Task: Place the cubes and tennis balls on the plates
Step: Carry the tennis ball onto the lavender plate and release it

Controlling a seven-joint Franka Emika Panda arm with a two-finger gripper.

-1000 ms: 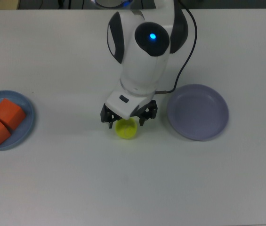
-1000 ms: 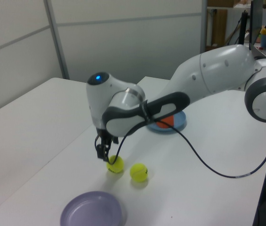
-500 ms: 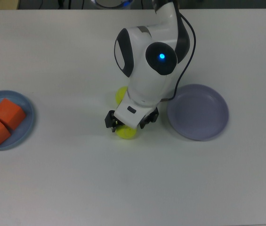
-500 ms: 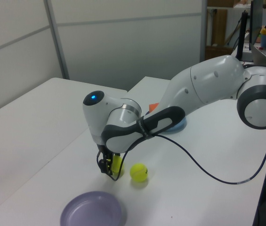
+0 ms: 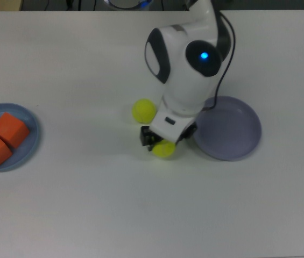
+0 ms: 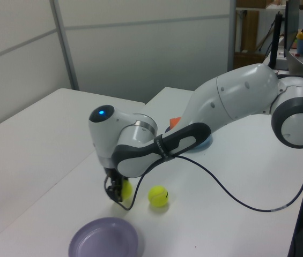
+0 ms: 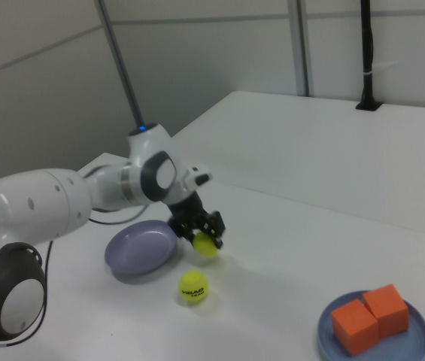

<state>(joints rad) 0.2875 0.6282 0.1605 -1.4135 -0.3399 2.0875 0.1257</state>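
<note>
A white table (image 5: 87, 204) in a plain walled room, with my gripper (image 5: 164, 141) clamped on a tennis ball (image 5: 164, 149).

I hold it lifted just beside the empty lavender plate (image 5: 232, 129), likely to drop it there. The second ball (image 5: 143, 110) lies near that plate; the blue plate (image 5: 25, 148), well apart, holds both orange cubes (image 5: 2, 138).

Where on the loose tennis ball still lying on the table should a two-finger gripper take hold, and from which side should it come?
Grip the free tennis ball across its widest middle, coming straight down from above. It is round, so any pair of opposite sides serves, and it sits alone on the bare table with open space around it. The gripper holds the other ball in much this way.
</note>
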